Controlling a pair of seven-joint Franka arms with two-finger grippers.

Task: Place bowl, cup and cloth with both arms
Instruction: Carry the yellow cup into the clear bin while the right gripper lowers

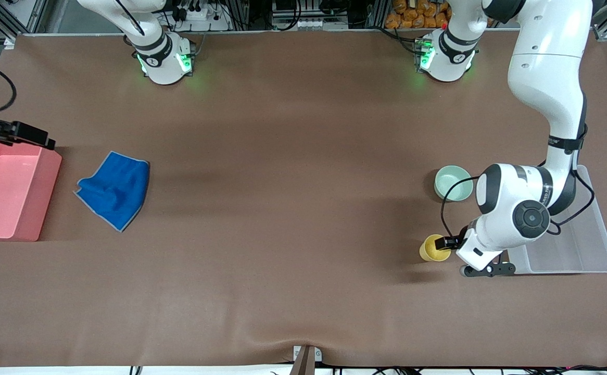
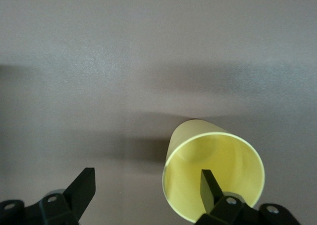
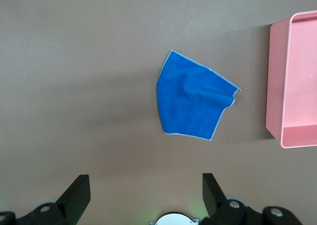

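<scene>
We log the yellow cup as the task item nearest the front camera, standing on the brown table mat toward the left arm's end. The left arm comes down from its base, folds sharply at the elbow, and carries its wrist low beside the cup. The left gripper is spread wide: in the left wrist view one finger sits inside the cup's mouth and the other stands apart outside it, over bare mat. We cannot tell whether the inner finger touches the wall. The cup appears tilted in that view, its open mouth toward the camera.

Just beside the arm's forearm lies a clear plastic tray, partly covered by the arm. Farther from the front camera than the cup, the pale mint-green bowl sits upright on the mat, near the tray.

Toward the right arm's end, the blue cloth lies rumpled on the mat, near a pink bin at the table edge. The right gripper hangs high over the mat with fingers spread, holding nothing; the cloth and bin both show in its wrist view. The right arm is moving
</scene>
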